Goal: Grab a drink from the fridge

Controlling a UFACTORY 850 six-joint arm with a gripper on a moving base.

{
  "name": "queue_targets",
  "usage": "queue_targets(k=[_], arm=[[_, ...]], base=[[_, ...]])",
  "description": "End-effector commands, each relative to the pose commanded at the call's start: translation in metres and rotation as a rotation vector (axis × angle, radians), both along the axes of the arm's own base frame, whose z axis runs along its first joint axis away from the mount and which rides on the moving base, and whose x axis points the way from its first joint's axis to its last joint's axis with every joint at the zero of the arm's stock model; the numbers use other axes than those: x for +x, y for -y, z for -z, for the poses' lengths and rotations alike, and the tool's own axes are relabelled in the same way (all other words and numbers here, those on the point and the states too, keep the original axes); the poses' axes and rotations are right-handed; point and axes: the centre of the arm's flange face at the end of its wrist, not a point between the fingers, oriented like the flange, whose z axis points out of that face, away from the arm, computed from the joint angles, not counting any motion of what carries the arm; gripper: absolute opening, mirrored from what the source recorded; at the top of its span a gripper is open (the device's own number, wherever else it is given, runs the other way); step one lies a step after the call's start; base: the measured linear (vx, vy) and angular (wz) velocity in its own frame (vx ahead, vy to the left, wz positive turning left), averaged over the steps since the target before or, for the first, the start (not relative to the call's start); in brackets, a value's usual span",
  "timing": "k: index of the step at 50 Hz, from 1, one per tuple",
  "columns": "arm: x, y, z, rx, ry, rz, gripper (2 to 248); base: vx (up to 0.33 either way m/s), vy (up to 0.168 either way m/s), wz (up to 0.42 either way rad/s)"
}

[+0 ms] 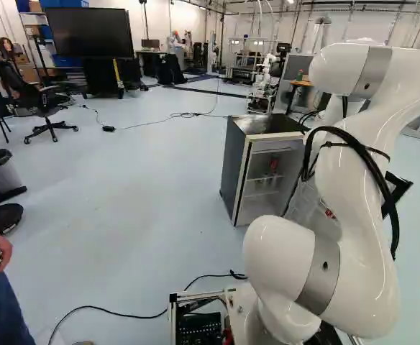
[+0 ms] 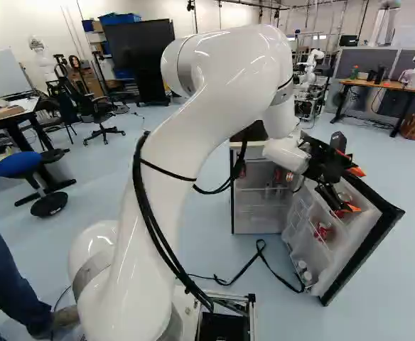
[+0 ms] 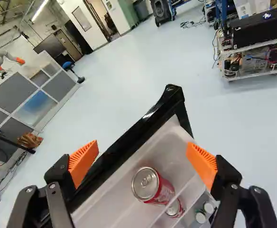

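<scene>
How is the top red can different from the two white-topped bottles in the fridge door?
The red can has a shiny silver top with a pull tab; the bottles have white caps. The can sits in the top bin, while the bottles sit lower down. Both are in the open fridge door.

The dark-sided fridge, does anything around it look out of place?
One thing: a black cord lies loosely bent across the pale floor close to the fridge and its open black-framed door, where it might snag. I see no spill.
</scene>
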Motion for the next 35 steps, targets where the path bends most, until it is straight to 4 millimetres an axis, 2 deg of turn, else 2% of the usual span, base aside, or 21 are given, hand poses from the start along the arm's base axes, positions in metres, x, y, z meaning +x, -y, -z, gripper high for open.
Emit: queue_targets(k=[19,35], arm=[[-0.023,-0.036,-0.004,0.025,-0.038,-0.028,247],[-0.034,-0.067,-0.011,-0.004,-0.095,-0.124,247]], base=[[0.0,0.0,0.0],[0.0,0.0,0.0]])
